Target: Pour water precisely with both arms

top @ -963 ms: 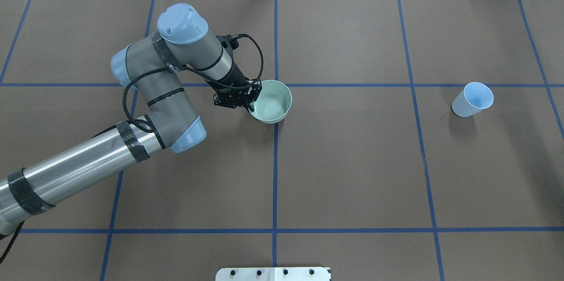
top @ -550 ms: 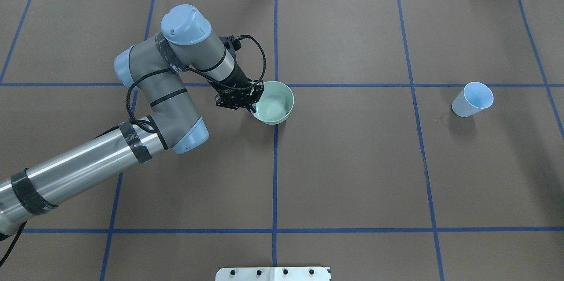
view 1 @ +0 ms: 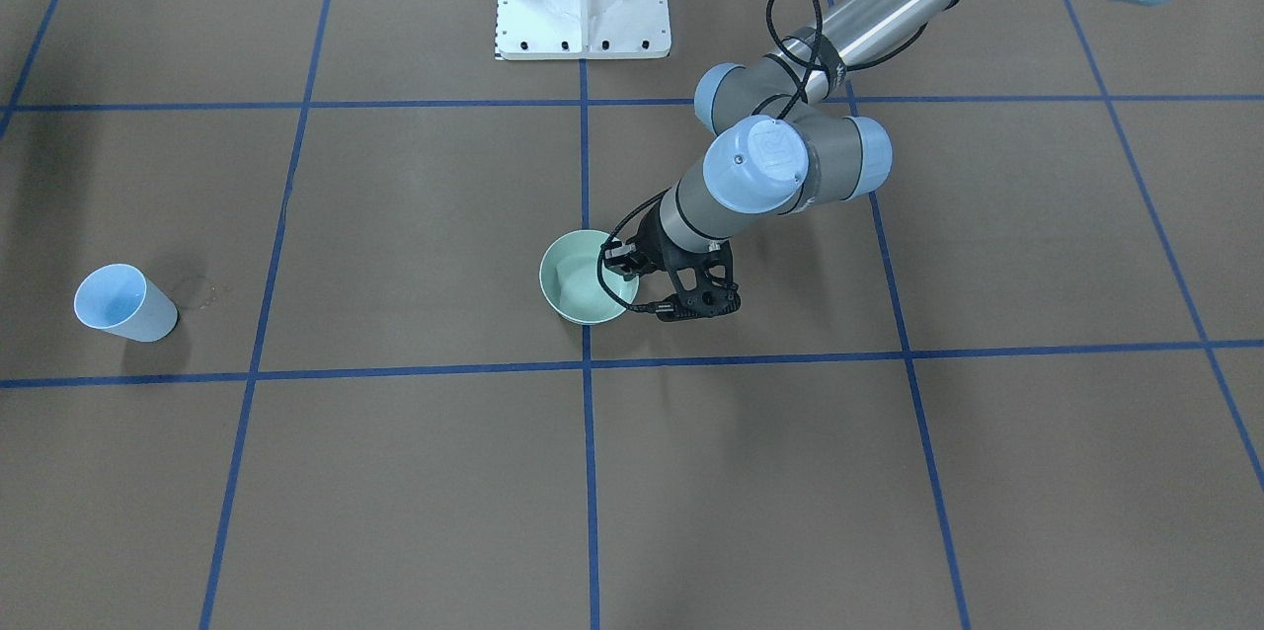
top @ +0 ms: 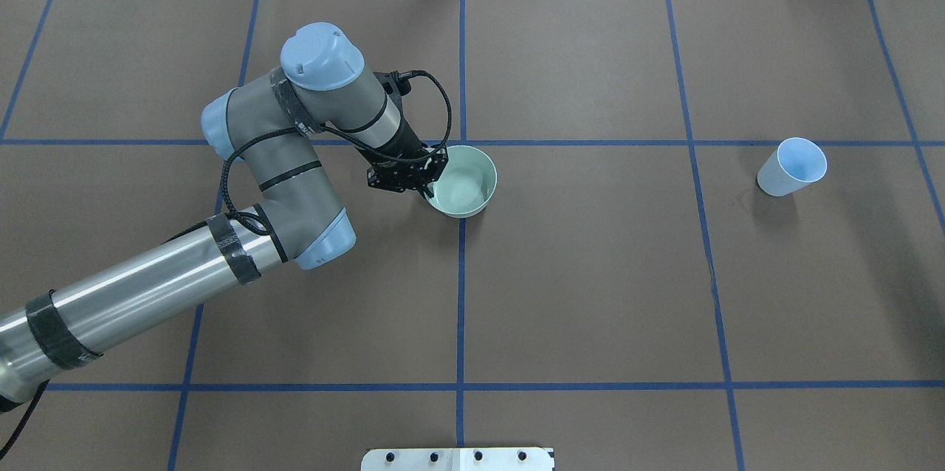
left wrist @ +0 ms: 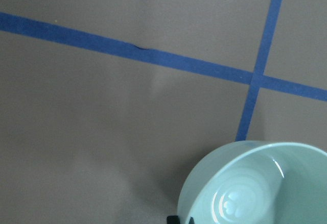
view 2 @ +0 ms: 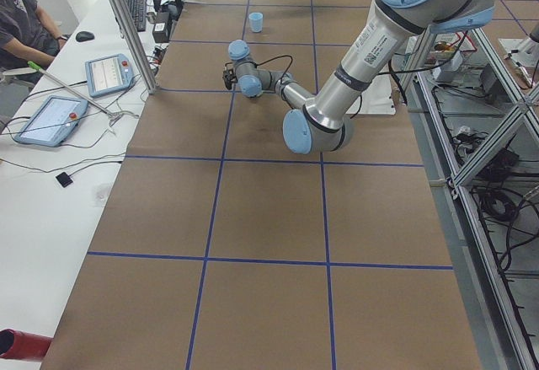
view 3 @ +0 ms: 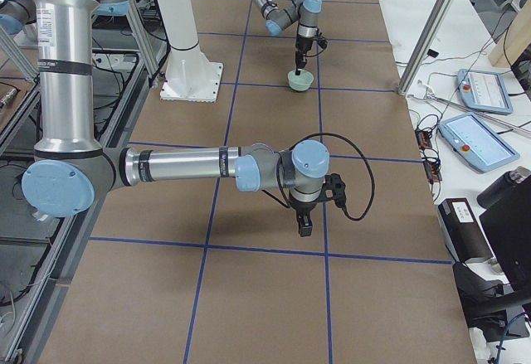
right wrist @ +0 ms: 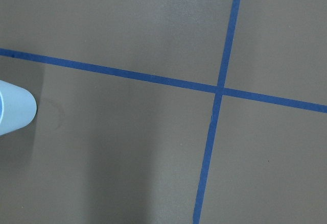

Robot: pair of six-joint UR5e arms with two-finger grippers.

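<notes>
At the pale-green bowl (view 1: pixel 568 306), front view: left gripper (view 1: pixel 623 276) pinches its rim. Overhead, same clamp. Left wrist: the bowl looks empty, just beside that gripper. Right-side view: right gripper (view 3: pixel 304 227) hangs well away from the bowl, grip unreadable.

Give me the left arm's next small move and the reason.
Probably open and let go of the pale-green bowl where it is. The left gripper looks clamped on the bowl's rim, and the bowl is empty and down on the table, so it can be let go.
</notes>
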